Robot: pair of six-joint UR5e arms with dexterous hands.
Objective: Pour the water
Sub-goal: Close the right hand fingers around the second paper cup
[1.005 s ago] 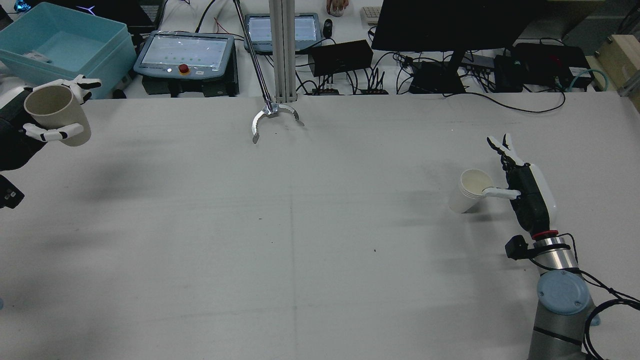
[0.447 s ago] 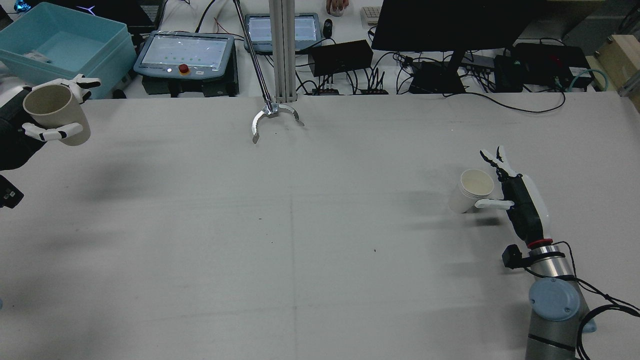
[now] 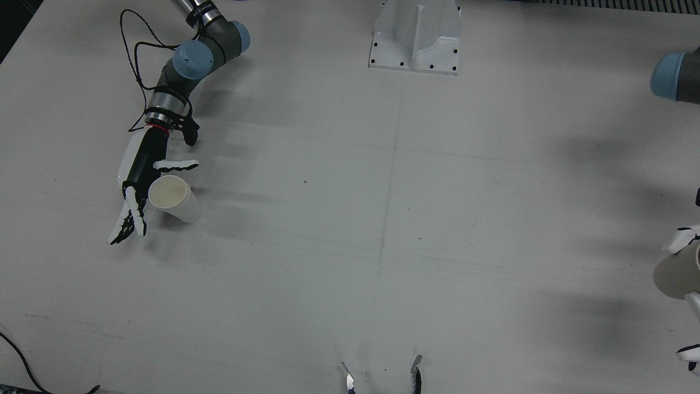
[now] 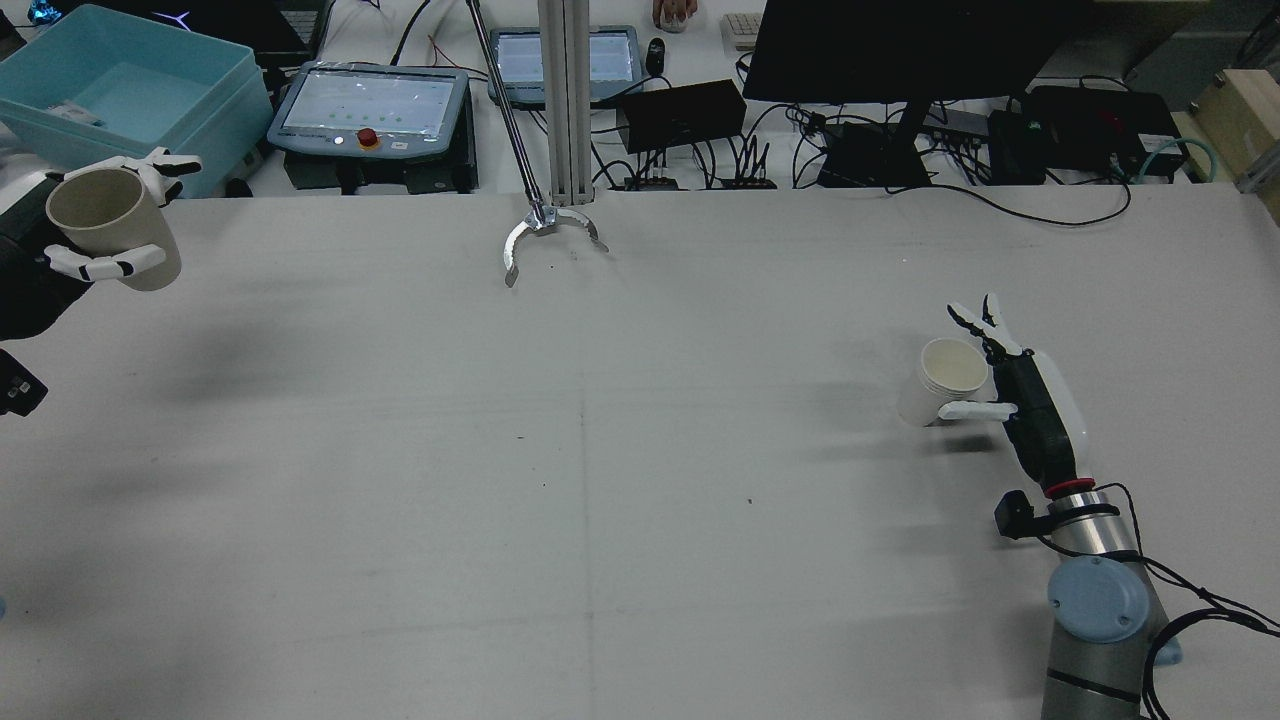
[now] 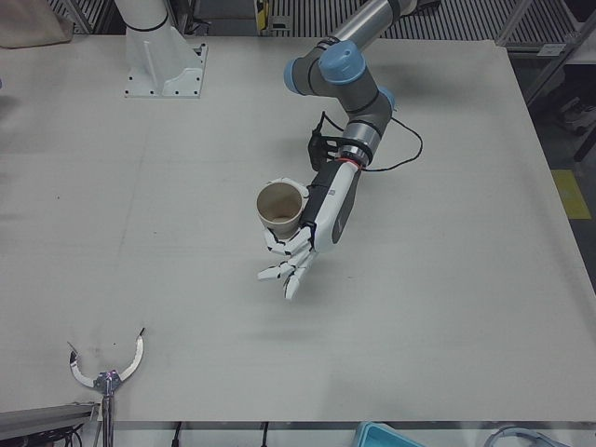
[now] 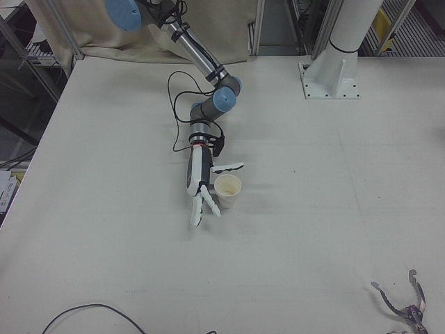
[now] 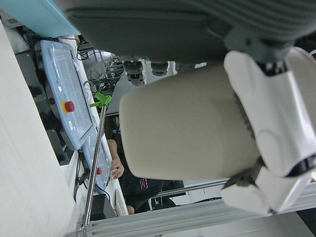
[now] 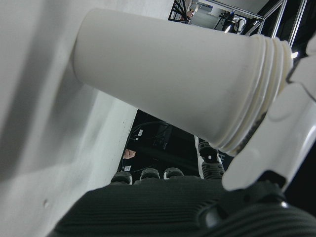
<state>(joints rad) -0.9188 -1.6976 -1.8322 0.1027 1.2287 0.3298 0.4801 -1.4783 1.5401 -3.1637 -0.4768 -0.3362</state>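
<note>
A white paper cup (image 4: 943, 381) stands on the table at the right, also seen in the front view (image 3: 174, 198) and right-front view (image 6: 227, 191). My right hand (image 4: 1012, 388) is open beside it, fingers stretched past the cup and thumb against its near side; it fills the right hand view (image 8: 173, 74). My left hand (image 4: 60, 235) is shut on a beige cup (image 4: 108, 226), held upright and raised at the far left. The left-front view shows that cup (image 5: 279, 207) in the hand (image 5: 312, 233), and so does the left hand view (image 7: 187, 123).
A metal claw tool (image 4: 545, 235) hangs at the table's back middle. A teal bin (image 4: 130, 90), control pendants (image 4: 370, 110) and cables lie beyond the back edge. A white pedestal (image 3: 418, 35) stands between the arms.
My right hand has dropped and shifted closer to the white cup; its thumb went from over the rim to the cup's side. The left hand and beige cup barely moved.
</note>
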